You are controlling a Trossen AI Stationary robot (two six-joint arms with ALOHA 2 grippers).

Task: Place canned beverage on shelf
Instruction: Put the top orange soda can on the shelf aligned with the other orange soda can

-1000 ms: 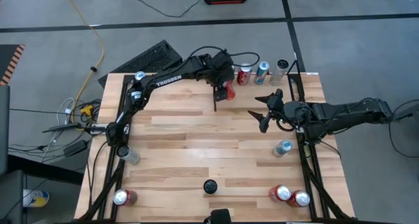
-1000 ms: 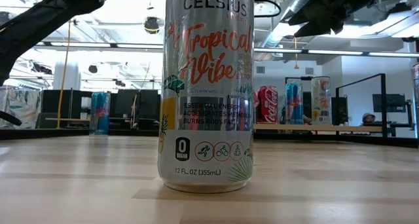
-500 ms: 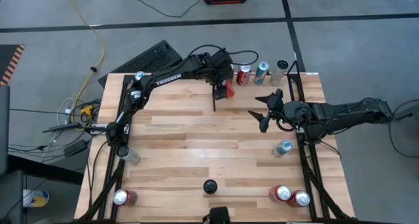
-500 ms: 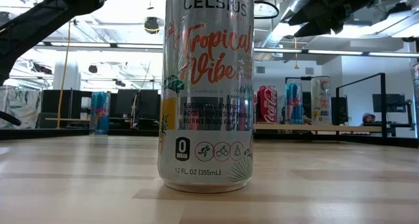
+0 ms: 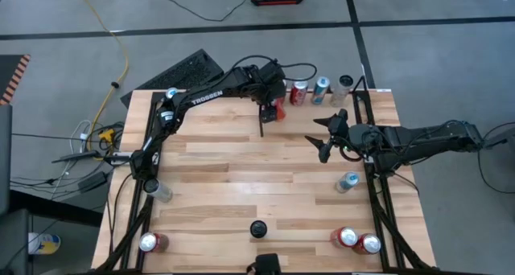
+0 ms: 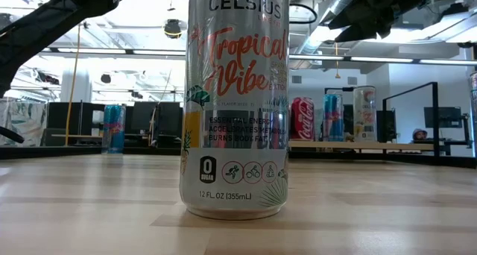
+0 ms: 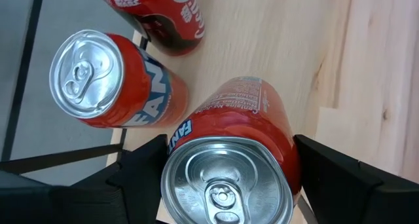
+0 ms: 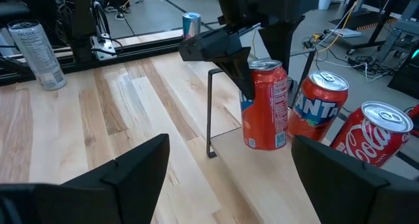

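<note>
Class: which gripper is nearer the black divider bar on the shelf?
Left. The left gripper holds an orange Fanta can right beside the divider bar; the right gripper waits open, farther away over mid-table.

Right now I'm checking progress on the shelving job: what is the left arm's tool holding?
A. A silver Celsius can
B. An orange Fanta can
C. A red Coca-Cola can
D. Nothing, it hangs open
B. The left tool is shut on the orange Fanta can, held upright at the shelf beside a second Fanta can.
</note>
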